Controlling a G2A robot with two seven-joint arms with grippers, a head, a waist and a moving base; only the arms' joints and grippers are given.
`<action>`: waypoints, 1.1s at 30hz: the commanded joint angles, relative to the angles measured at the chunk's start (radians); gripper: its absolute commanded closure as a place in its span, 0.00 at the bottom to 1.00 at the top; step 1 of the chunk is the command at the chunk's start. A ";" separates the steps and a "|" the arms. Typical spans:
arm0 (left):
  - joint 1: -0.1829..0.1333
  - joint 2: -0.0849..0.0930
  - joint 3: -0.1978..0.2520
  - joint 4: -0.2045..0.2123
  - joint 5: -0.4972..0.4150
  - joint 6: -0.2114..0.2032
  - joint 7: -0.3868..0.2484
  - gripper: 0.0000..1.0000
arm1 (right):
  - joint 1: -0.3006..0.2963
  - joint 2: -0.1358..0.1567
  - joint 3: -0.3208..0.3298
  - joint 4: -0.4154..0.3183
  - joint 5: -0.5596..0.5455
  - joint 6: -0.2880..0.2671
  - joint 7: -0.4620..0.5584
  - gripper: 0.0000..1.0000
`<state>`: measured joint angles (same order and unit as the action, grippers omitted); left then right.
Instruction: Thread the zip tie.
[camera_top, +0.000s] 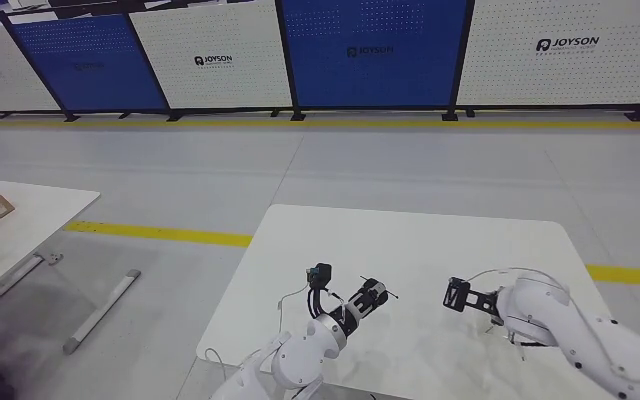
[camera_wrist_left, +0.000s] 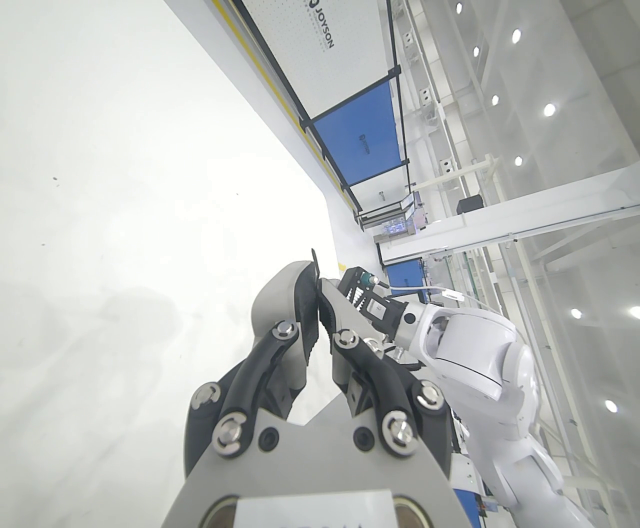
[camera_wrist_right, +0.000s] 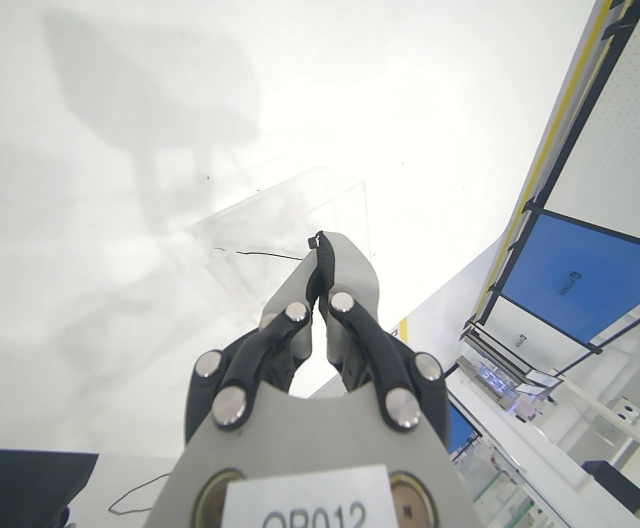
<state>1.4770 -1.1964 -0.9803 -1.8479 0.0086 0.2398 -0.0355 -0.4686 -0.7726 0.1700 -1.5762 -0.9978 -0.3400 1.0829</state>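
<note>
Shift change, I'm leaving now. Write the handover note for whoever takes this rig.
Left tool: shut on the tie, with a black end poking past its tips.
Right tool: shut on a thin black strand that leads off near a clear box. Cannot tell if it is the same tie.
Done: both tools are gripping and stand apart over the table.
Left: no closed loop seen. The next step is probably to bring tail to head and thread it.
</note>
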 joint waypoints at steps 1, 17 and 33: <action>0.000 0.000 0.000 0.000 0.000 0.000 0.000 1.00 | 0.000 0.016 0.000 -0.014 -0.003 0.000 -0.016 1.00; 0.000 0.000 0.000 0.000 0.000 0.000 0.000 1.00 | -0.011 0.047 0.000 -0.062 -0.003 0.000 -0.024 1.00; 0.000 0.000 0.000 0.000 0.000 0.000 0.000 1.00 | -0.011 -0.023 0.000 0.008 0.053 0.000 0.052 1.00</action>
<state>1.4770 -1.1964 -0.9803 -1.8479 0.0086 0.2398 -0.0355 -0.4803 -0.7951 0.1700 -1.5685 -0.9515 -0.3400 1.1265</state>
